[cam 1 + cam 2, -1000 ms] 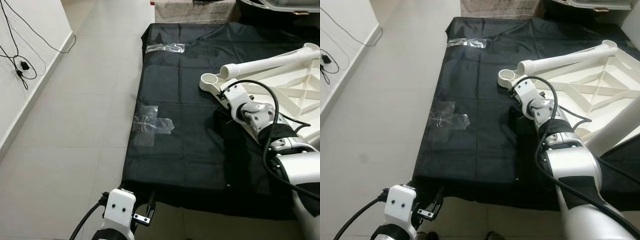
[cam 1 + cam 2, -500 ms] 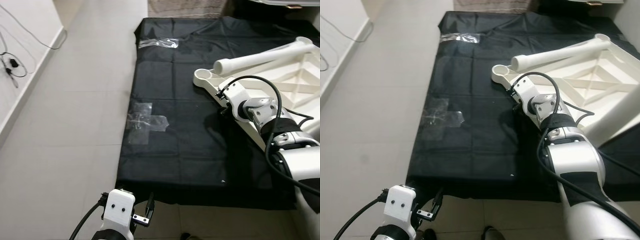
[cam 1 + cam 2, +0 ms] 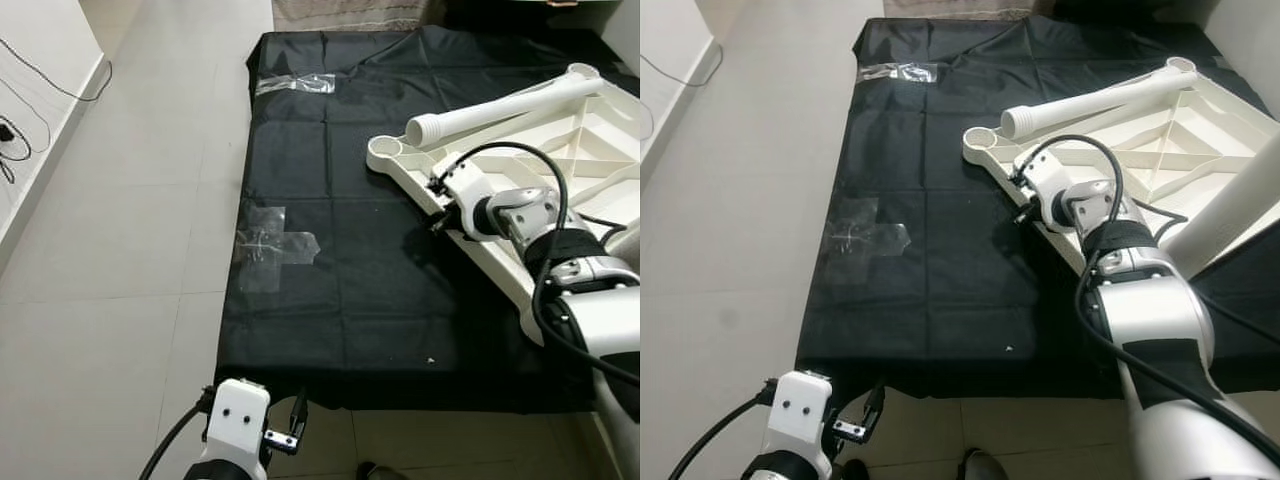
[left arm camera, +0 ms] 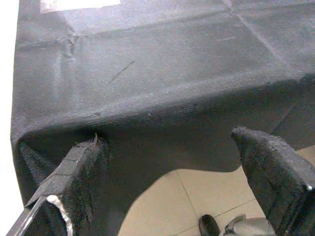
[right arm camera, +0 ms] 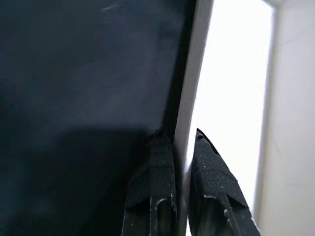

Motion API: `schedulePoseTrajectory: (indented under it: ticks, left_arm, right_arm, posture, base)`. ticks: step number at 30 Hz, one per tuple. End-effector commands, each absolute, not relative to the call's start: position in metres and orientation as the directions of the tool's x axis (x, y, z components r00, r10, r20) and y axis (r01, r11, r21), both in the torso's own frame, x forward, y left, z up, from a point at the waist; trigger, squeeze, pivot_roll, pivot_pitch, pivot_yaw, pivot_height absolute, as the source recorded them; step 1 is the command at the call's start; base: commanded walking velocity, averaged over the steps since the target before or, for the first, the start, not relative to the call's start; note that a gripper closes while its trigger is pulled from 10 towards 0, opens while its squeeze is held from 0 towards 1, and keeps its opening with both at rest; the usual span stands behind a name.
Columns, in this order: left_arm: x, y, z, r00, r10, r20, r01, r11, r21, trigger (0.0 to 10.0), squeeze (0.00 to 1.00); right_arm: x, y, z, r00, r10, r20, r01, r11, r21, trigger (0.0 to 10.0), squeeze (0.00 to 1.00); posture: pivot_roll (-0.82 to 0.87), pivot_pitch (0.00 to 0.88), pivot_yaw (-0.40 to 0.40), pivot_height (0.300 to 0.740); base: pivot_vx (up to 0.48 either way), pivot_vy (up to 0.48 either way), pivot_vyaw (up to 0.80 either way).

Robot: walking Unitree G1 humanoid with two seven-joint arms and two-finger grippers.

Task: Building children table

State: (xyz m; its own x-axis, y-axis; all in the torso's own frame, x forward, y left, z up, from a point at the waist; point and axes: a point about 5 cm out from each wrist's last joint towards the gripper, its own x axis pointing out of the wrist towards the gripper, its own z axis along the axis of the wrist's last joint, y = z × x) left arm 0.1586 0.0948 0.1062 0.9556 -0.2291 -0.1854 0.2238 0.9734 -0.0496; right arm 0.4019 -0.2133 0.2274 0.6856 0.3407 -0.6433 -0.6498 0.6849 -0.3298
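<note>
A white plastic children's table (image 3: 590,150) lies upside down on a black cloth (image 3: 340,290). One white leg tube (image 3: 500,105) rests across it, beside an empty round leg socket (image 3: 385,152) at the near corner. My right gripper (image 3: 440,215) is at the table's left rim, just below that socket. In the right wrist view its two fingers (image 5: 157,167) are shut on the thin white rim (image 5: 194,73), one on each side. My left gripper (image 4: 172,172) hangs open low at the cloth's front edge, holding nothing.
A second thick white leg (image 3: 1230,210) stands up at the right. Clear tape patches (image 3: 270,245) (image 3: 295,84) stick on the cloth's left side. Pale tiled floor (image 3: 120,250) runs along the left, with a wall and black cables (image 3: 15,130) beyond it.
The camera has shifted, so cloth and table now sit further left in the picture. My right gripper stays at the table's rim near the socket. The left gripper has not moved.
</note>
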Motion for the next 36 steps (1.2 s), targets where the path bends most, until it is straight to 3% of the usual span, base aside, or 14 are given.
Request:
schedulePoseTrajectory:
  ticks: [1,2,7,9,14,17,21,25,26,30,36]
  left_arm:
    - [0.155,0.072,0.126,0.949,-0.297,-0.104,0.282,0.949,-0.144,10.0,0.0]
    - [0.155,0.072,0.126,0.949,-0.297,-0.104,0.282,0.949,-0.144,10.0,0.0]
    - [0.16,0.073,0.125,0.949,-0.297,-0.102,0.282,0.95,-0.136,10.0,0.0]
    - [0.16,0.073,0.125,0.949,-0.297,-0.102,0.282,0.95,-0.136,10.0,0.0]
    - [0.162,0.075,0.122,0.95,-0.294,-0.104,0.28,0.951,-0.13,10.0,0.0]
    - [0.162,0.075,0.122,0.95,-0.294,-0.104,0.28,0.951,-0.13,10.0,0.0]
    - [0.166,0.079,0.119,0.95,-0.295,-0.106,0.282,0.951,-0.124,10.0,0.0]
    - [0.167,0.079,0.119,0.949,-0.296,-0.106,0.283,0.951,-0.123,10.0,0.0]
    - [0.169,0.081,0.117,0.949,-0.297,-0.107,0.284,0.951,-0.122,10.0,0.0]
    - [0.172,0.083,0.115,0.949,-0.295,-0.107,0.282,0.952,-0.12,10.0,0.0]
    - [0.174,0.083,0.114,0.95,-0.295,-0.106,0.283,0.952,-0.117,10.0,0.0]
  right_arm:
    - [0.391,-0.199,0.197,0.468,0.396,-0.79,-0.828,0.509,-0.236,0.0,0.0]
    - [0.391,-0.199,0.197,0.468,0.396,-0.79,-0.828,0.509,-0.236,0.0,0.0]
    - [0.381,-0.198,0.193,0.289,0.466,-0.836,-0.927,0.355,-0.123,0.0,0.0]
    - [0.381,-0.198,0.193,0.289,0.466,-0.836,-0.927,0.355,-0.123,0.0,0.0]
    - [0.372,-0.199,0.193,0.133,0.482,-0.866,-0.979,0.203,-0.038,0.0,0.0]
    - [0.372,-0.199,0.193,0.133,0.482,-0.866,-0.979,0.203,-0.038,0.0,0.0]
    - [0.363,-0.202,0.191,-0.013,0.482,-0.876,-0.997,0.06,0.048,0.0,0.0]
    - [0.36,-0.205,0.188,-0.046,0.462,-0.886,-0.998,0.016,0.06,0.0,0.0]
    - [0.354,-0.209,0.181,-0.089,0.409,-0.908,-0.995,-0.071,0.066,0.0,0.0]
    - [0.352,-0.207,0.177,-0.11,0.378,-0.919,-0.987,-0.154,0.054,0.0,0.0]
    - [0.351,-0.207,0.178,-0.112,0.357,-0.928,-0.98,-0.196,0.043,0.0,0.0]
  posture:
    - [-0.05,0.247,-0.032,0.74]
    - [-0.05,0.247,-0.032,0.74]
    - [-0.04,0.23,-0.031,0.74]
    - [-0.04,0.23,-0.031,0.74]
    - [-0.04,0.209,-0.022,0.74]
    - [-0.04,0.209,-0.022,0.74]
    - [-0.05,0.184,-0.011,0.74]
    - [-0.05,0.184,-0.011,0.74]
    - [-0.05,0.166,-0.01,0.74]
    - [-0.05,0.159,-0.01,0.74]
    - [-0.05,0.154,-0.01,0.74]
  base:
    - [0.0,0.0,0.0]
    - [0.0,0.0,0.0]
    - [0.0,0.0,0.0]
    - [0.0,0.0,0.0]
    - [0.0,0.0,0.0]
    - [0.0,0.0,0.0]
    - [0.0,0.0,0.0]
    - [0.0,0.0,0.0]
    - [0.0,0.0,0.0]
    - [0.0,0.0,0.0]
    - [0.0,0.0,0.0]
